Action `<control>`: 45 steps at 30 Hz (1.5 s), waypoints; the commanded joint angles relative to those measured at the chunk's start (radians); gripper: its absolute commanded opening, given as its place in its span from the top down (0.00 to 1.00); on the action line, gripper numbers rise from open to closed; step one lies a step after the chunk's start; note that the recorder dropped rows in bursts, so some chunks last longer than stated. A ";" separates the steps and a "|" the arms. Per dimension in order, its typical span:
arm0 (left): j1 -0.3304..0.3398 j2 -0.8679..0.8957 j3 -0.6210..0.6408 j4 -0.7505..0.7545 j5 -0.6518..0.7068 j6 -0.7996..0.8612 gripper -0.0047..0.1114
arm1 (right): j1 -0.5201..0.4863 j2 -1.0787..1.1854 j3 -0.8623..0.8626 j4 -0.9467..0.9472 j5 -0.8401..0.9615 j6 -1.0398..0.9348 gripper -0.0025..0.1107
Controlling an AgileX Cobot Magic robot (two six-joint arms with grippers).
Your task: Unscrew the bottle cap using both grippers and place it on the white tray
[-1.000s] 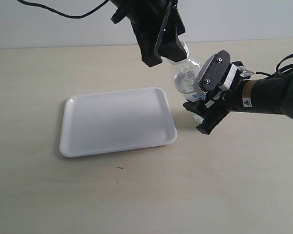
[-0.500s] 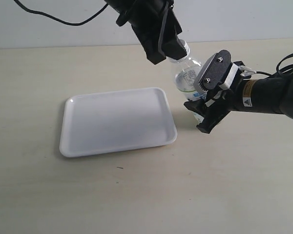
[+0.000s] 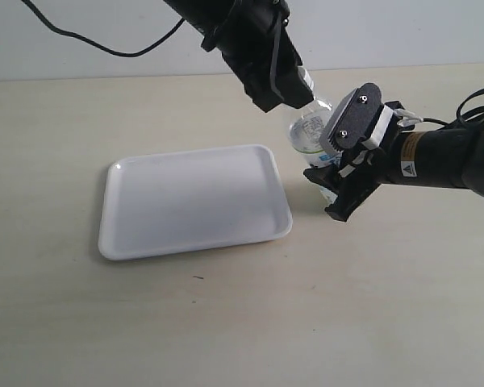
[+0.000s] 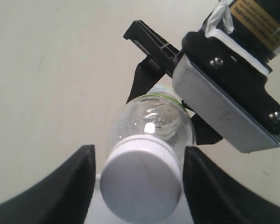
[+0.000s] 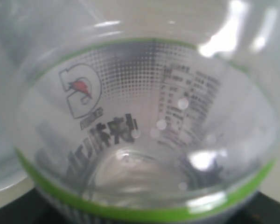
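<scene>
— Position of the bottle cap (image 4: 142, 184)?
— On the neck of the bottle (image 3: 306, 133), upper centre of the exterior frame. Mostly hidden there behind the left gripper (image 3: 284, 98). Plain in the left wrist view: white, round, seated above the clear shoulder.
— Grip of the left gripper?
— Reaches down from the top edge of the frame, all black. Both fingers (image 4: 65, 191) set to either side of the cap and close against it. Thin light strip between cap and one finger; apparent contact on the other side. Not clamped, merely bracketing.
— State of the right gripper (image 3: 329, 192)?
— Enters from the right edge, grey plate (image 3: 351, 121) uppermost, warning label (image 3: 406, 169) further back on the wrist. Jaws partway apart and closed on the lower body of the bottle, at the height of its label. Right wrist view taken up mostly by the bottle and that label: dark print, a red-and-white mark, green band along the rim, all close and somewhat blurred.
— Attitude of the bottle?
— Base towards the table (image 3: 226, 322), neck up and leaning a little toward the upper left. Base itself hidden behind the gripper, so footing unconfirmed.
— And the white tray (image 3: 185, 201)?
— Flat on the table, left of centre, long side across the frame. Upper right corner just beside the bottle; contact not determinable. Cap above and to the right of it, not on it.
</scene>
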 commanded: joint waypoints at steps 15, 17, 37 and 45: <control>0.003 -0.003 -0.009 0.045 0.013 -0.025 0.70 | 0.000 0.007 -0.001 -0.009 0.035 -0.007 0.98; 0.003 -0.003 -0.009 0.045 0.013 -0.025 0.82 | 0.000 0.007 -0.001 -0.009 0.035 -0.007 0.98; 0.003 -0.003 -0.009 -0.031 0.109 -0.616 0.96 | 0.000 0.007 -0.001 -0.009 0.039 -0.009 0.98; 0.003 -0.003 -0.009 -0.045 0.081 -0.840 0.96 | 0.000 0.007 -0.001 -0.005 0.051 -0.009 0.98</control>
